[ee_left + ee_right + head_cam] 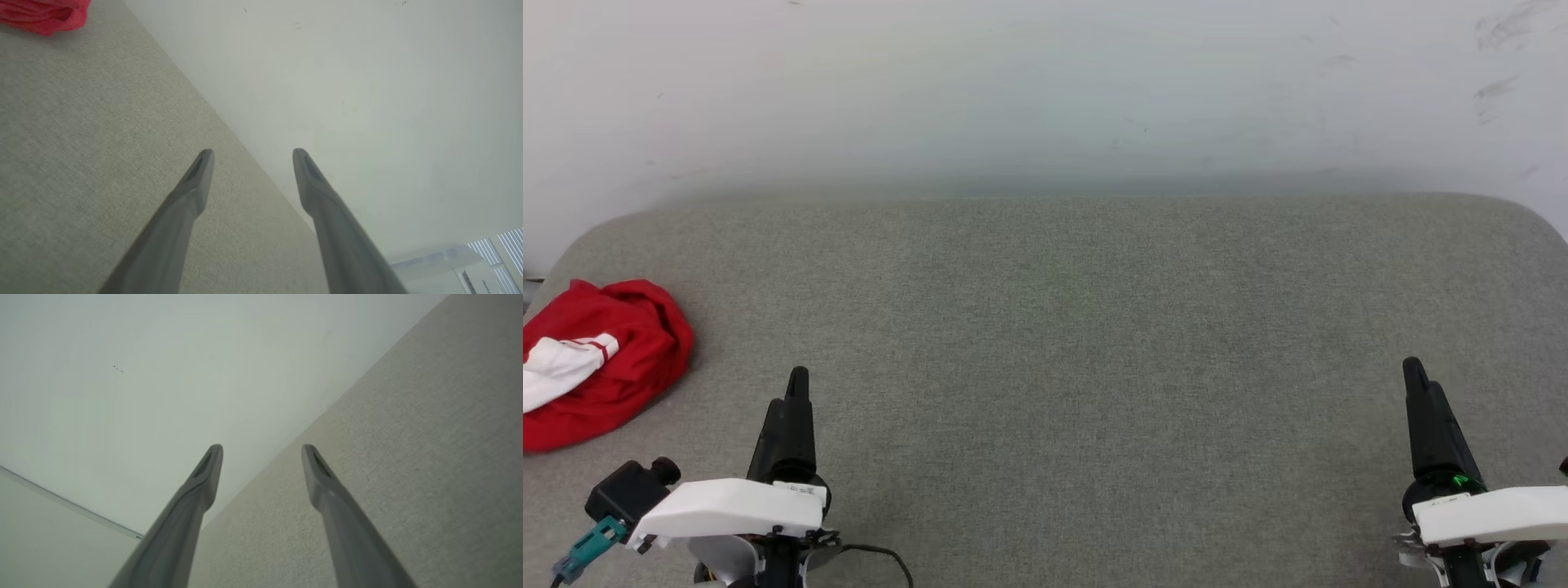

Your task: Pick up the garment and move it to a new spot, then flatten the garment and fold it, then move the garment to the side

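You find the garment point(600, 359) bunched in a red heap at the left edge of the grey pad point(1062, 327), just short of its rounded far-left corner, with a white sleeve and red stripe trim uppermost. The small label on the left wrist housing point(731, 506) is too small to read. So is the dark print on the white appliance point(457, 267) in the left wrist view. The left gripper point(796, 380) hangs well apart from the garment with its fingers spread wide and nothing between them. The right gripper point(1414, 371) is likewise spread wide and holds nothing. The pad's far edge runs straight along the white wall point(1045, 98), and both far corners are rounded. Between the two grippers and up to that wall, you have a broad stretch of open grey cloth.
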Robot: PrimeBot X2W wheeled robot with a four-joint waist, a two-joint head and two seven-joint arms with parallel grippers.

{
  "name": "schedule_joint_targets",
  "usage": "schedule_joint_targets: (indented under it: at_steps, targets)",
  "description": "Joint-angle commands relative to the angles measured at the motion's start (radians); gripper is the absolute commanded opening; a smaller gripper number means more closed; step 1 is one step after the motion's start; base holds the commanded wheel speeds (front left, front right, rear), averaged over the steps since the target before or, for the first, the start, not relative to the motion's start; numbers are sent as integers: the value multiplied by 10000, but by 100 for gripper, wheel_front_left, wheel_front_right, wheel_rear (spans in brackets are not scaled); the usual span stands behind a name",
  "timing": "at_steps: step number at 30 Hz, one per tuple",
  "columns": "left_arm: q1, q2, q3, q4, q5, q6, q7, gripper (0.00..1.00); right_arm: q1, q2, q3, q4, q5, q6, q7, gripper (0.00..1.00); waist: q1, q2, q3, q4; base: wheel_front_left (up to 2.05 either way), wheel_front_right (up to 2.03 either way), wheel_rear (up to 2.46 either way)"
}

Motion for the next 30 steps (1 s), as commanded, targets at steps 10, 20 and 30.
schedule_joint_targets:
  at_steps: [10, 20, 30]
  targets:
    - [144, 22, -374, -314, 2472, 539, -481, 100, 147, 9, 255, -462, -2400, -1, -480, 100, 0, 0, -14, 12, 0, 0, 0]
    - [270, 23, -668, -406, 3993, 657, -783, 100, 327, 12, 350, -461, -3756, -1, -778, 100, 0, 0, -22, 36, 0, 0, 0]
    - [401, 25, -848, -440, 5206, 734, -1061, 100, 490, 15, 371, -450, -4981, -2, -1061, 100, 0, 0, -5, 39, 0, 0, 0]
